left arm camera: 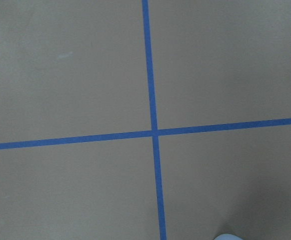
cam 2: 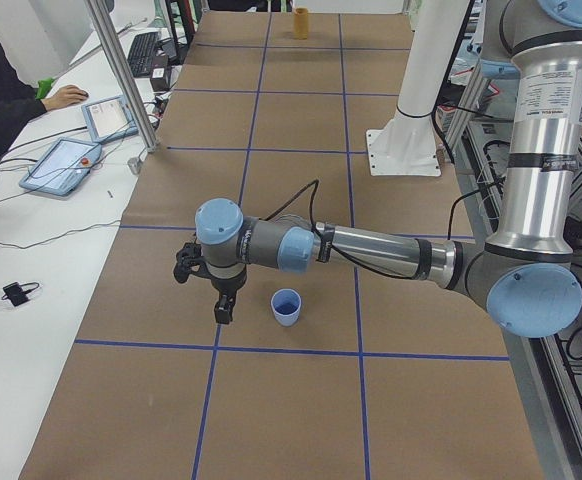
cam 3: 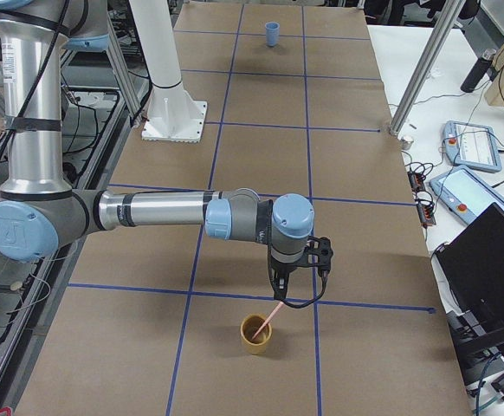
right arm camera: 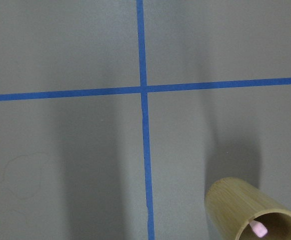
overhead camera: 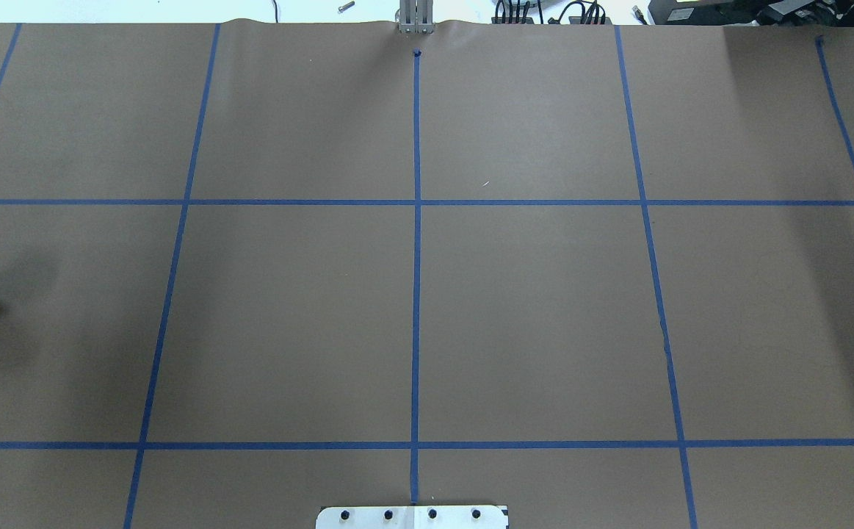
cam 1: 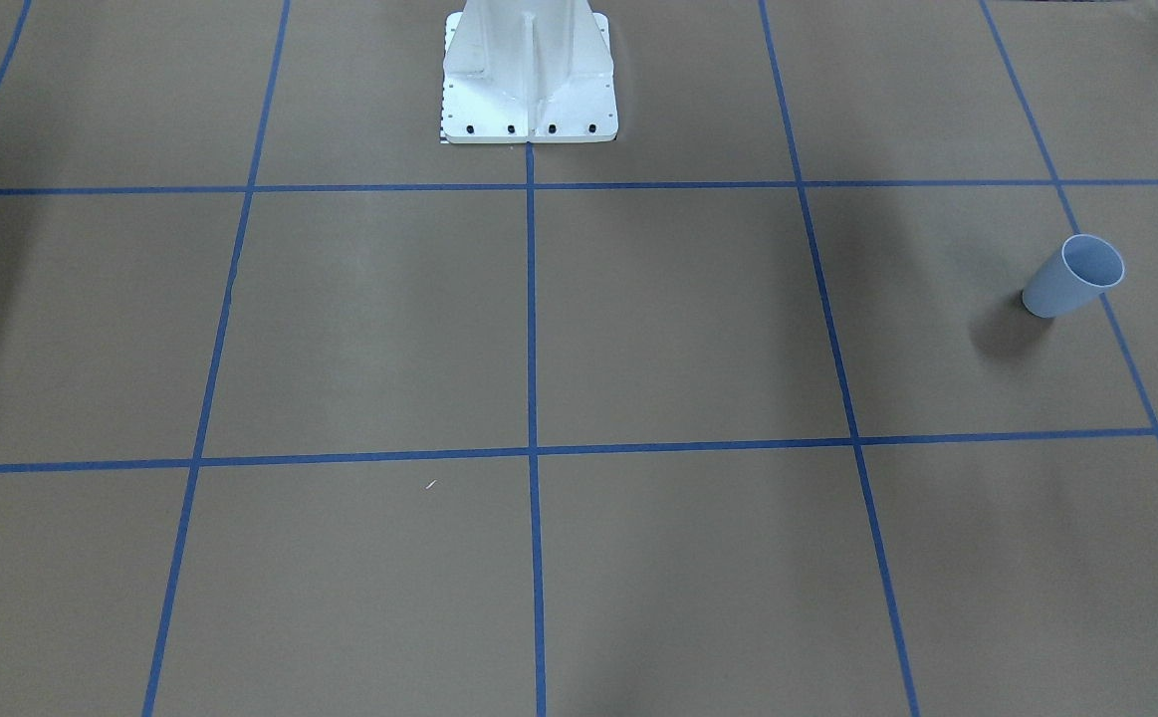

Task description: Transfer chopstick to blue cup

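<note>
With the chopstick (cam 3: 274, 313) leaning in the bamboo cup (cam 3: 255, 338) near the table's (cam 3: 252, 173) right end, well apart from the blue cup (cam 2: 286, 306) near its left end, the right gripper (cam 3: 296, 291) just above it, open or closed I cannot tell, should pinch the stick high and lift straight up.

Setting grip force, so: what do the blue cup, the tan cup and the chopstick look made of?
The blue cup: likely plastic, smooth, matte, uniform pale blue, thin rim. The tan cup: probably bamboo or wood, with faint lengthwise grain, thick wall. The chopstick: smooth pink, possibly plastic or painted wood; too thin to tell.
</note>
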You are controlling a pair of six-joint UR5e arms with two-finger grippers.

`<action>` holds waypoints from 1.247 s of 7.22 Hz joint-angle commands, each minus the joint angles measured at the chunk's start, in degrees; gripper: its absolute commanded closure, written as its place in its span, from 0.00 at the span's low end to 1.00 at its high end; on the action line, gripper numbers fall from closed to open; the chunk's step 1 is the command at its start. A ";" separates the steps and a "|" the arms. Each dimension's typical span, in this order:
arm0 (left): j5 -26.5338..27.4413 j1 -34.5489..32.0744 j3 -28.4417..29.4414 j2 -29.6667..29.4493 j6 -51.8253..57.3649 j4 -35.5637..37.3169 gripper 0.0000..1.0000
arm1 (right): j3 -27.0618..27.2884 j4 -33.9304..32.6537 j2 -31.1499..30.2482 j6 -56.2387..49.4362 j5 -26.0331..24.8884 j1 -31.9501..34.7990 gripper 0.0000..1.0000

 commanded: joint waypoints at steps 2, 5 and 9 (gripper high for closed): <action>-1.97 2.20 -1.94 4.72 -0.83 -1.57 0.01 | 0.28 0.02 0.00 0.01 0.11 -0.04 0.00; -1.88 3.86 -0.55 14.77 -9.05 -18.27 0.01 | 0.28 -0.15 0.00 0.09 0.20 -0.04 0.00; -1.52 7.99 1.39 12.67 -10.84 -18.81 0.01 | 0.28 -0.24 0.35 0.10 0.11 -0.04 0.00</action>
